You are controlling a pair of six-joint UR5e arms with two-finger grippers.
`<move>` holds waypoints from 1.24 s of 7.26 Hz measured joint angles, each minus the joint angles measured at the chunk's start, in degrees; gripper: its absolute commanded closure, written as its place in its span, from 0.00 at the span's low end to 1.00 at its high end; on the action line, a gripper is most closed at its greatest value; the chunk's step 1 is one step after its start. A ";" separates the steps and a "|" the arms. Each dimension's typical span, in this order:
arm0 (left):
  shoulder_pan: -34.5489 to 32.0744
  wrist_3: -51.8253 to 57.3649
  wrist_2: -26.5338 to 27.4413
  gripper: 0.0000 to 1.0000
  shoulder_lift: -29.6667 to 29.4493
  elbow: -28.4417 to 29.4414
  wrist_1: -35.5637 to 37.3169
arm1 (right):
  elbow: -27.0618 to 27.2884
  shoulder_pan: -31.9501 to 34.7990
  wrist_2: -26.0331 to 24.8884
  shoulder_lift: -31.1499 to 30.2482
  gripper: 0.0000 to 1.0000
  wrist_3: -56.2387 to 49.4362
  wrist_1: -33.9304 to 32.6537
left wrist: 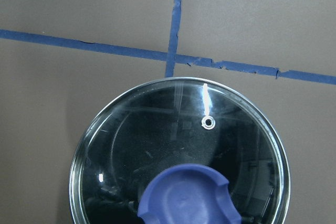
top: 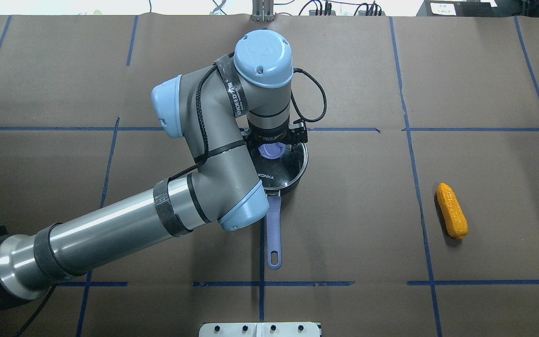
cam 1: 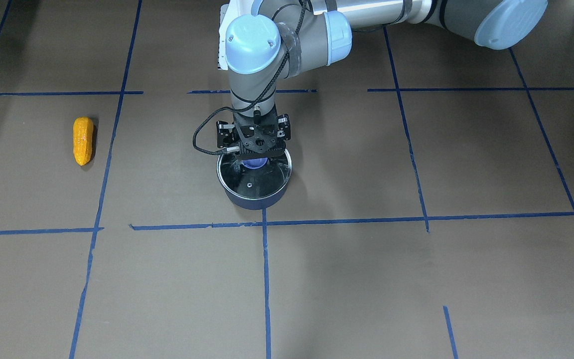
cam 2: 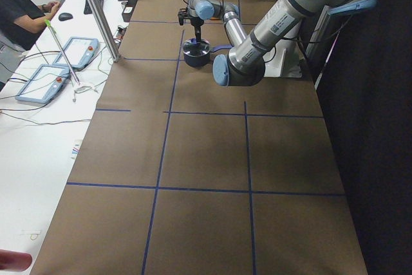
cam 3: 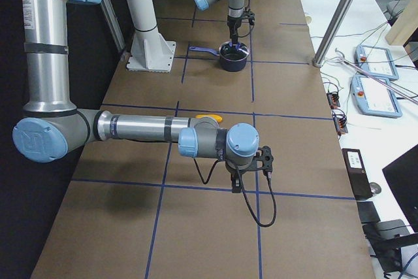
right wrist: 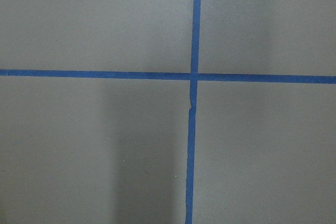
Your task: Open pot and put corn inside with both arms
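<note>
- My left claw [cam 1: 255, 152] hangs right over the purple knob [left wrist: 186, 198]; I cannot tell whether it is spread or pinching.
- The glass lid [left wrist: 173, 129] sits on the pot [cam 1: 254, 200], so opening isn't done.
- The corn [cam 1: 82, 140] lies on the table [cam 1: 366, 279], well apart from the pot.
- My right claw [cam 3: 236, 181] hovers away from the corn; I cannot tell its state.
</note>
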 measured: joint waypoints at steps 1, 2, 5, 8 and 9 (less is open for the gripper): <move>0.02 -0.01 0.02 0.00 -0.02 0.93 -1.26 | 0.00 0.00 0.00 0.02 0.00 0.00 0.00; 0.03 0.00 0.07 0.00 -0.03 1.58 -2.24 | 0.00 0.00 0.00 0.05 0.00 0.00 0.00; 0.03 -0.07 0.20 0.67 0.11 2.14 -2.90 | -0.01 0.00 0.00 0.09 0.00 0.00 0.00; -0.16 -0.18 0.23 0.91 -0.22 0.80 -1.23 | 0.07 -0.02 0.00 0.09 0.00 0.02 0.00; -0.29 -0.17 0.21 0.91 -0.21 -1.18 0.79 | 0.18 -0.01 0.00 0.09 0.00 0.06 0.00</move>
